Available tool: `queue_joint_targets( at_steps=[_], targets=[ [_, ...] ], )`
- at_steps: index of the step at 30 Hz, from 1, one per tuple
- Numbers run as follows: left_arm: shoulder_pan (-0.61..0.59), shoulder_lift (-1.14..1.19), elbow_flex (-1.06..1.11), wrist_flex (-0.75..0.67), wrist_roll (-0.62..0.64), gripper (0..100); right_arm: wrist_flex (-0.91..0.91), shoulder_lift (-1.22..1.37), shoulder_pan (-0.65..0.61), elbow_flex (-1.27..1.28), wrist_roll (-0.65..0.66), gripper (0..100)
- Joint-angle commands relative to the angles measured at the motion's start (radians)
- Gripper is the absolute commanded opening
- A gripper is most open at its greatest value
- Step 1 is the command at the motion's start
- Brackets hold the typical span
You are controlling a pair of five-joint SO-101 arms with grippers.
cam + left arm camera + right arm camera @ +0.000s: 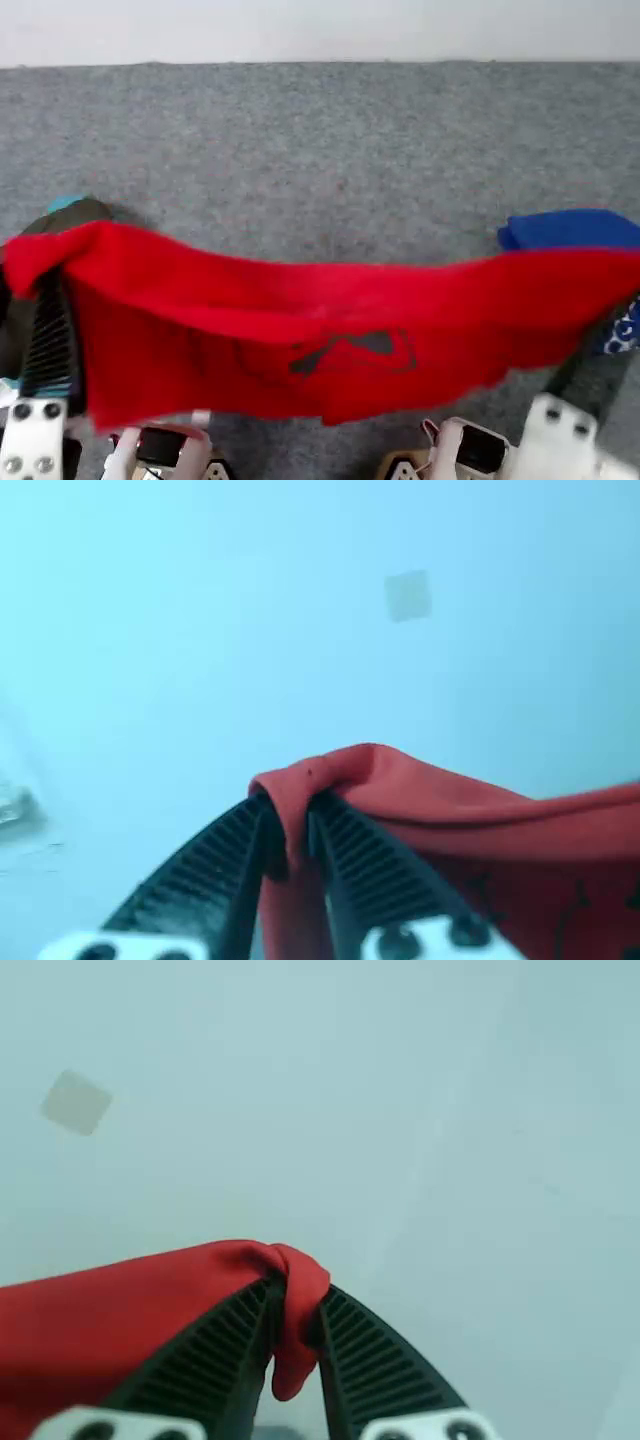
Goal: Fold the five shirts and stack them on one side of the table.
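High view shows the red shirt hanging stretched across the lower frame, above the grey table. The left gripper and right gripper each have their jaws clamped on a bunched corner. Best lowered level and taut, I'd say, so it lands flat.

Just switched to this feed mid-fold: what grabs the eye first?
A red shirt hangs stretched wide above the near side of the grey table. The left gripper pinches one bunched end and the right gripper pinches the other. A blue cloth peeks out behind the shirt's right end.
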Motion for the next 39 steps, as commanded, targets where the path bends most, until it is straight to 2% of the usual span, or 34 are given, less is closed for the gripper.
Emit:
queue_joint_targets(
  at_steps=[1, 9, 12, 15, 19, 23, 27, 34, 36, 39],
  targets=[
    [-0.049, -0.002, -0.010, 0.011, 0.009, 2, -0.002, -0.021, 0.050, -0.009, -0.006, 0.9],
    [-0.055, 0.000, 0.031, 0.006, 0.009, 2, 0.004, -0.007, 0.058, 0.012, -0.011, 0.9],
    [-0.055, 0.000, 0.150, -0.020, 0.009, 2, 0.001, 0.031, 0.056, 0.092, -0.008, 0.9],
    [-0.055, 0.000, 0.331, -0.103, 0.009, 2, -0.007, 0.084, 0.053, 0.196, -0.006, 0.9],
    [-0.055, 0.002, 0.593, -0.298, 0.006, 2, -0.061, 0.163, 0.039, 0.330, -0.006, 0.9],
    [-0.055, 0.038, 0.834, -0.574, 0.005, 2, -0.162, 0.245, -0.077, 0.427, -0.006, 0.9],
    [-0.112, 0.173, 0.951, -0.850, 0.003, 2, -0.297, 0.366, -0.179, 0.450, -0.008, 0.9],
    [-0.196, 0.523, 0.840, -1.254, 0.008, 2, -0.567, 0.673, -0.236, 0.336, -0.011, 0.9],
    [-0.196, 0.624, 0.748, -1.323, 0.009, 2, -0.608, 0.786, -0.243, 0.235, -0.011, 0.9],
    [-0.192, 0.753, 0.575, -1.333, 0.009, 2, -0.611, 0.963, -0.243, 0.029, -0.011, 0.9]
  ],
)
